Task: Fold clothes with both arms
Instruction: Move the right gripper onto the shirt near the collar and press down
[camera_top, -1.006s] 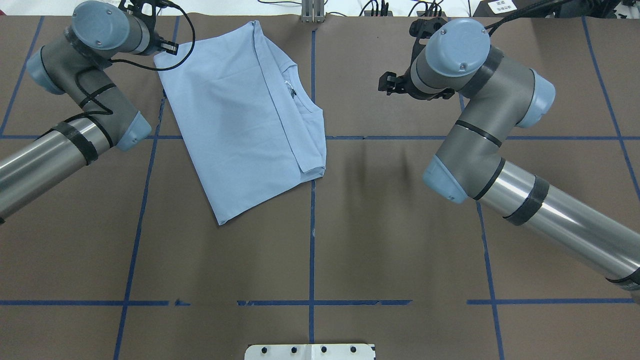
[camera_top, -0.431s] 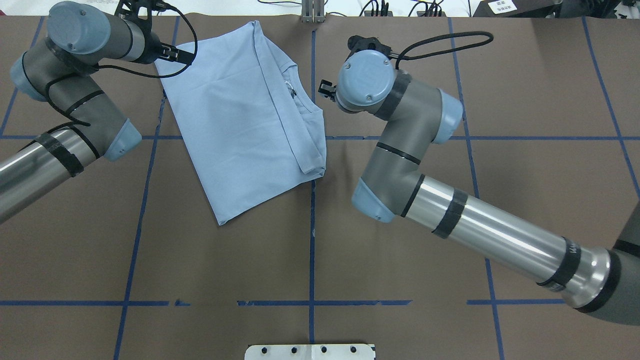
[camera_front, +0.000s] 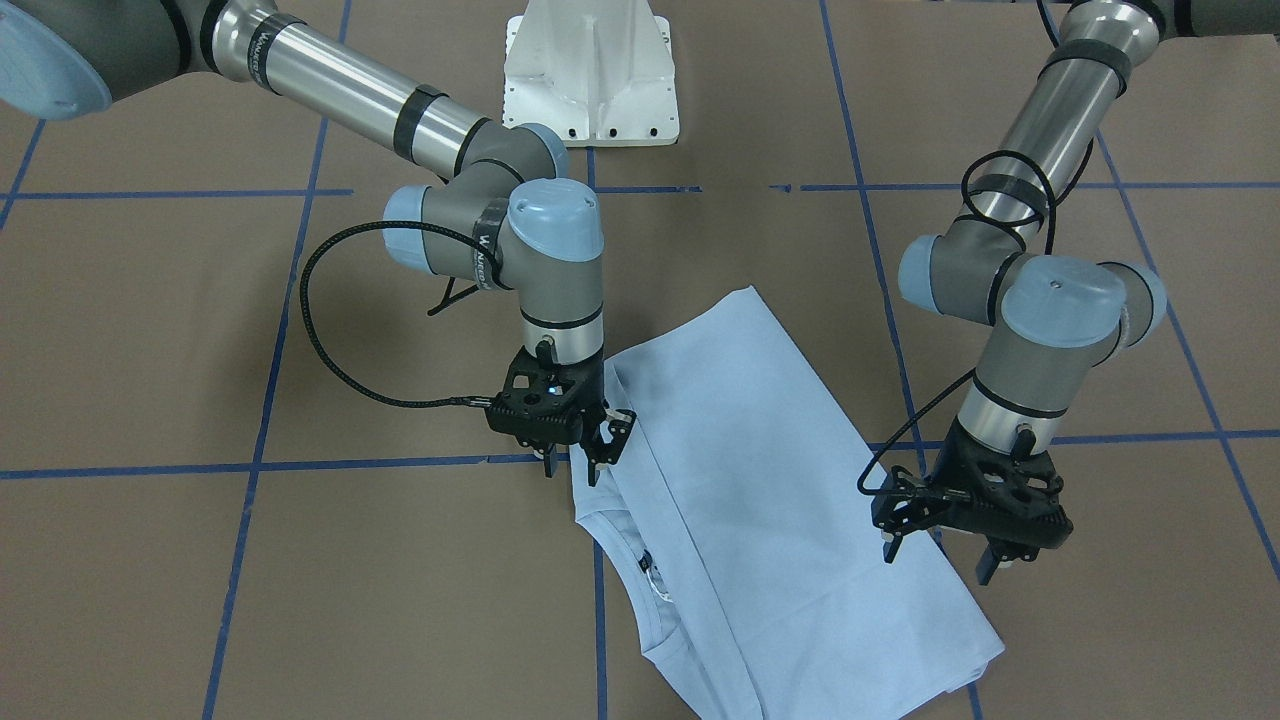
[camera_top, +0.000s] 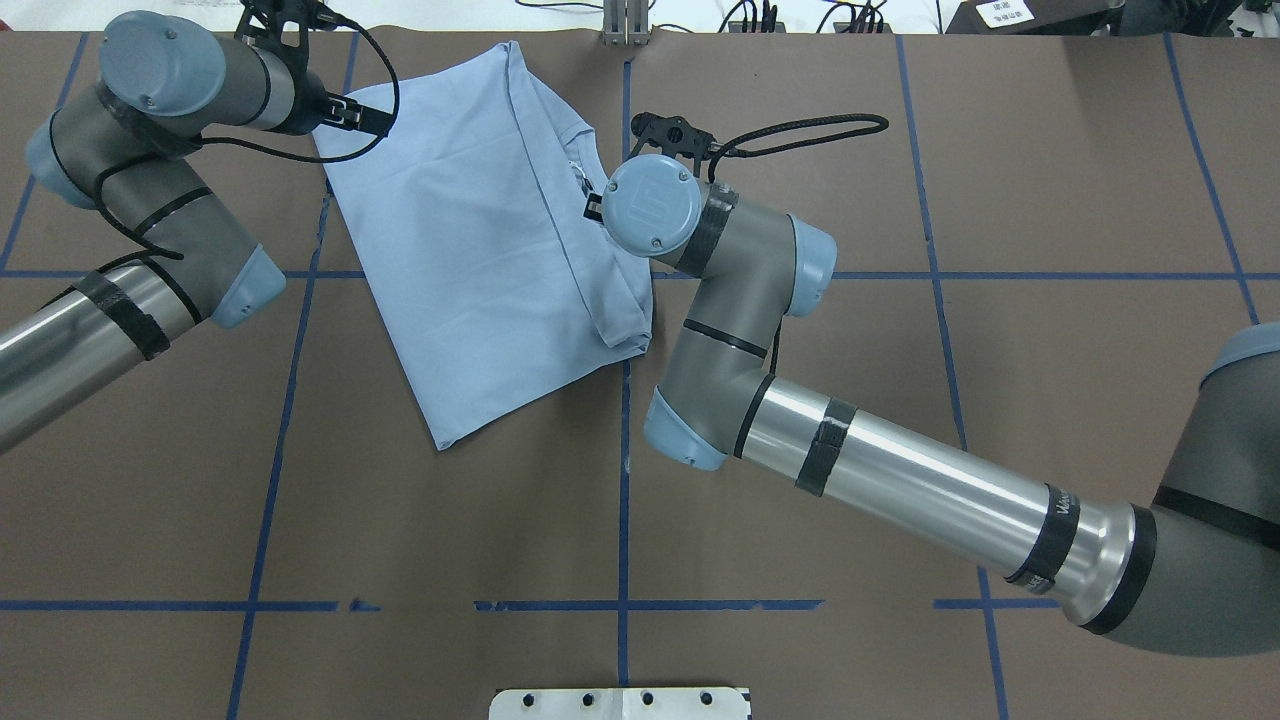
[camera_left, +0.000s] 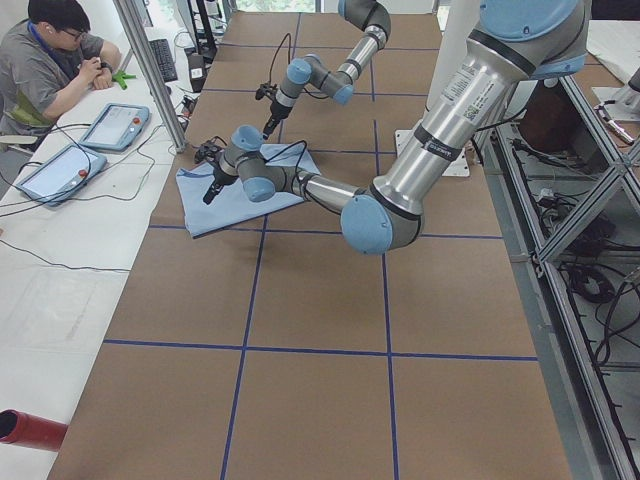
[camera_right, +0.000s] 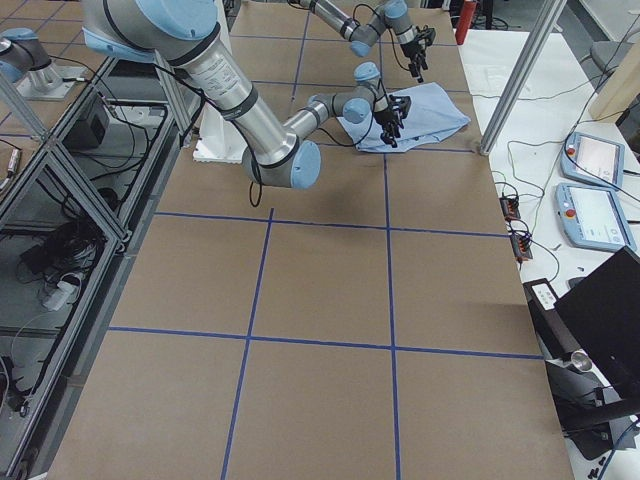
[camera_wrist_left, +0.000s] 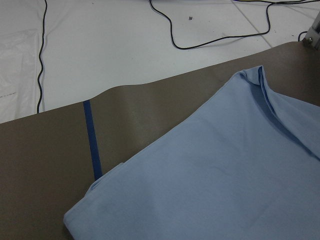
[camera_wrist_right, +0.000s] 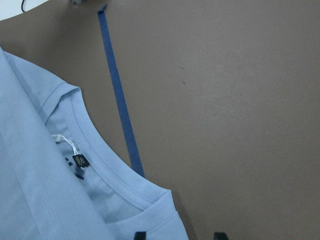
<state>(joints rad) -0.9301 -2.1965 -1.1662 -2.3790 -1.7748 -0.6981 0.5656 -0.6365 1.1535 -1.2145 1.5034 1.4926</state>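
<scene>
Two hands were spread, gripping nothing: right hand (camera_front: 575, 468) straddled the T-shirt (camera_top: 470, 270) at its shoulder edge beside the collar (camera_wrist_right: 107, 165); left hand (camera_front: 936, 560) hung over its far-left corner. T-shirt lay folded lengthwise on the surface (camera_top: 450, 520); likely pinch points for next fold.

A brown-covered desk (camera_top: 420, 520) carries a grid of blue tape (camera_top: 622, 480). Seen from across, a white pedestal (camera_front: 590, 70) stands at twelve o'clock. Off the desk's ten o'clock side, a seated person (camera_left: 50, 65) faces a control tablet (camera_left: 115, 126).
</scene>
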